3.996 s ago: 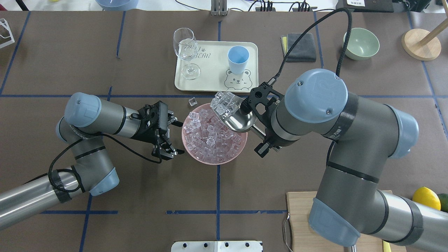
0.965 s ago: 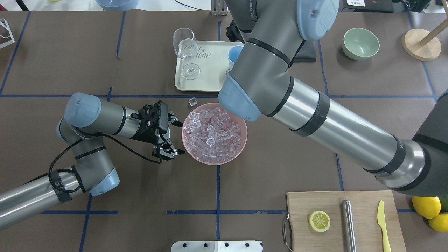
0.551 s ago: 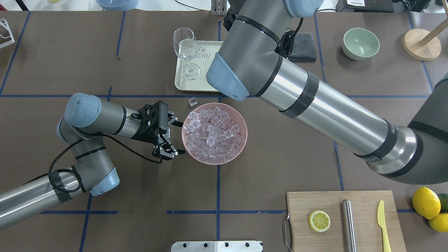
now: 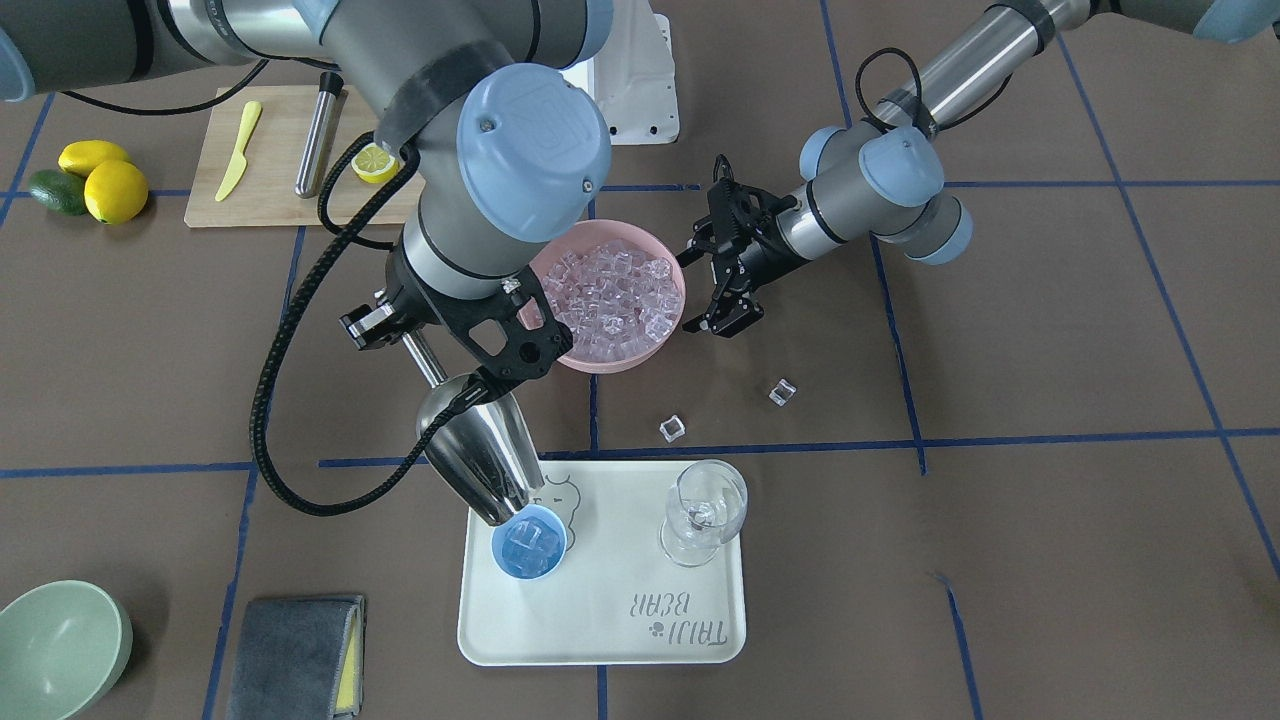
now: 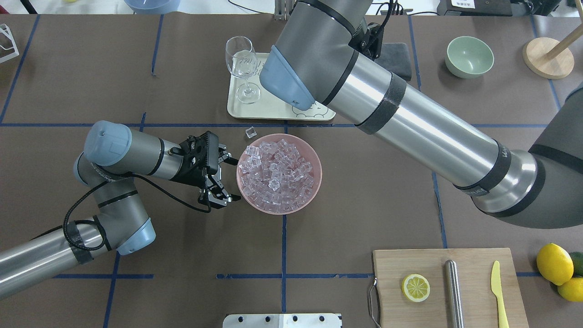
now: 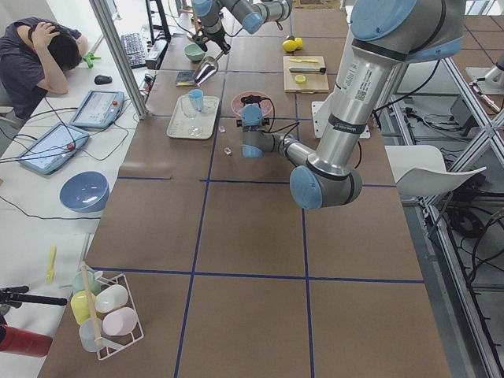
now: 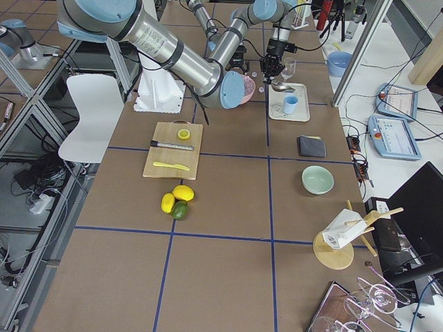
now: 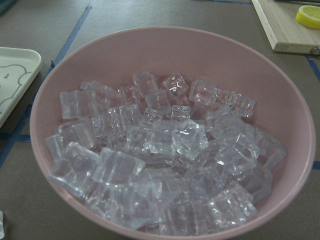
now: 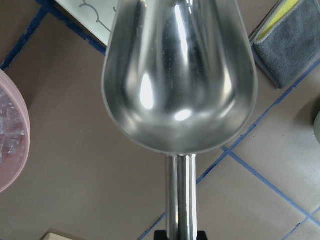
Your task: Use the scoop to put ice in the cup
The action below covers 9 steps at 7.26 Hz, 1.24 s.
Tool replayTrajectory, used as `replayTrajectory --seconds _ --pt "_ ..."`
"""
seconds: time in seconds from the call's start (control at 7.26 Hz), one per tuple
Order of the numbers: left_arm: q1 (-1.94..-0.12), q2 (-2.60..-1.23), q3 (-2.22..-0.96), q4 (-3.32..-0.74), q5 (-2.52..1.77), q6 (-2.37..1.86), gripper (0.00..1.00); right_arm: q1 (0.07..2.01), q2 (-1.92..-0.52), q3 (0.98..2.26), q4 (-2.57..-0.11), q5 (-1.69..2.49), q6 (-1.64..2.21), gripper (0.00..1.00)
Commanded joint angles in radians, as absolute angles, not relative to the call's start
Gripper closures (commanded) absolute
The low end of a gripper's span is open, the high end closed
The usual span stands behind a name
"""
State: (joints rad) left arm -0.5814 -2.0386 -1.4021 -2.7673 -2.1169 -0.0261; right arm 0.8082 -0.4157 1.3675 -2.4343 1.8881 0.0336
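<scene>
My right gripper (image 4: 418,345) is shut on the thin handle of the steel scoop (image 4: 478,450). The scoop tilts steeply down, its mouth right over the light-blue cup (image 4: 528,545) on the cream tray (image 4: 620,620). Ice cubes lie inside the cup. In the right wrist view the scoop (image 9: 180,75) is empty. My right arm hides the cup in the overhead view. The pink bowl (image 5: 314,191) is heaped with ice (image 5: 278,171). My left gripper (image 5: 230,178) stands open beside the bowl's left rim, with nothing in it.
A wine glass (image 4: 705,510) stands on the tray beside the cup. Loose cubes (image 4: 672,428) (image 4: 781,392) lie between bowl and tray. A cutting board (image 5: 437,300) carries a lemon slice, a steel cylinder and a yellow knife. At the far right are a green bowl (image 5: 470,57) and a grey cloth (image 4: 290,655).
My right arm carried the loaded scoop from the pink bowl out over the tray and tipped it; the scoop is now empty and the cup holds ice. The left arm stayed put.
</scene>
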Motion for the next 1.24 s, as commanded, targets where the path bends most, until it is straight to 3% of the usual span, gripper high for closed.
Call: replayTrajectory --seconds 0.0,0.83,1.1 --pt "-0.581 -2.039 -1.402 -2.767 -2.117 -0.026 0.0 0.81 -0.414 1.367 -2.434 1.89 0.031 1.0" --pt "-0.581 -2.037 -1.402 -2.769 -2.117 -0.026 0.0 0.926 -0.44 1.391 -2.437 2.11 0.052 1.0" --pt "-0.581 -2.037 -1.404 -2.769 -2.117 -0.025 0.0 0.983 -0.608 1.586 -2.433 2.236 0.183 1.0"
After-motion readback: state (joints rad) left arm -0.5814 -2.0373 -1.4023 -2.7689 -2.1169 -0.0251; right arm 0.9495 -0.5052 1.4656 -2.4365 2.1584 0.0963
